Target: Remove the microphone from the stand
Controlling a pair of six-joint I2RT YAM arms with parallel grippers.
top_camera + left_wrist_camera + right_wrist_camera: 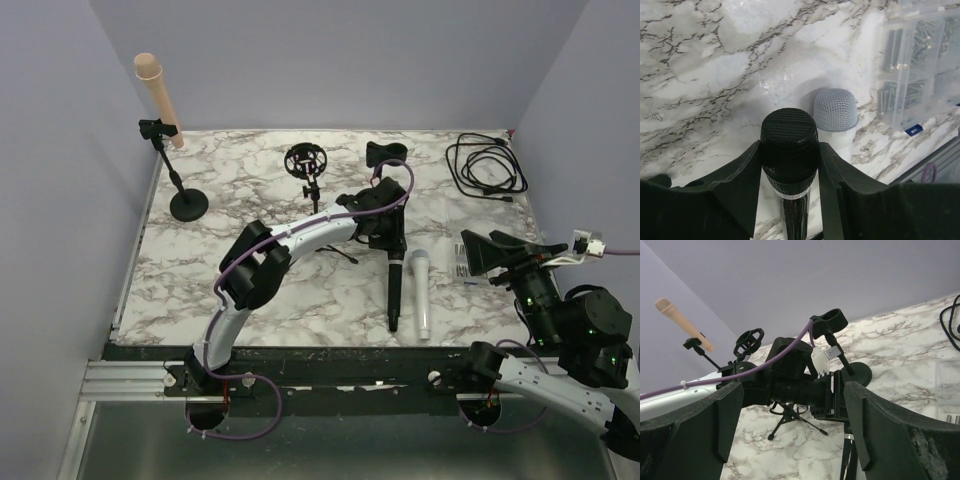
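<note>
A black microphone [394, 290] is held over the marble table, its head between the fingers of my left gripper [385, 238]. In the left wrist view both fingers press the sides of the microphone's head [789, 142], so my left gripper [790, 170] is shut on it. An empty black stand with a clip [387, 152] stands just behind it. A white microphone [421, 290] lies beside the black one, and its grey grille [836, 110] shows in the left wrist view. A tan microphone [158, 85] sits in a stand [188, 203] at the back left. My right gripper [505, 255] is open and empty at the right [790, 425].
A shock mount on a small tripod [306, 162] stands at the back middle. A coiled black cable [487, 168] lies at the back right. A clear box of screws [462, 262] sits right of the white microphone and also shows in the left wrist view [920, 60].
</note>
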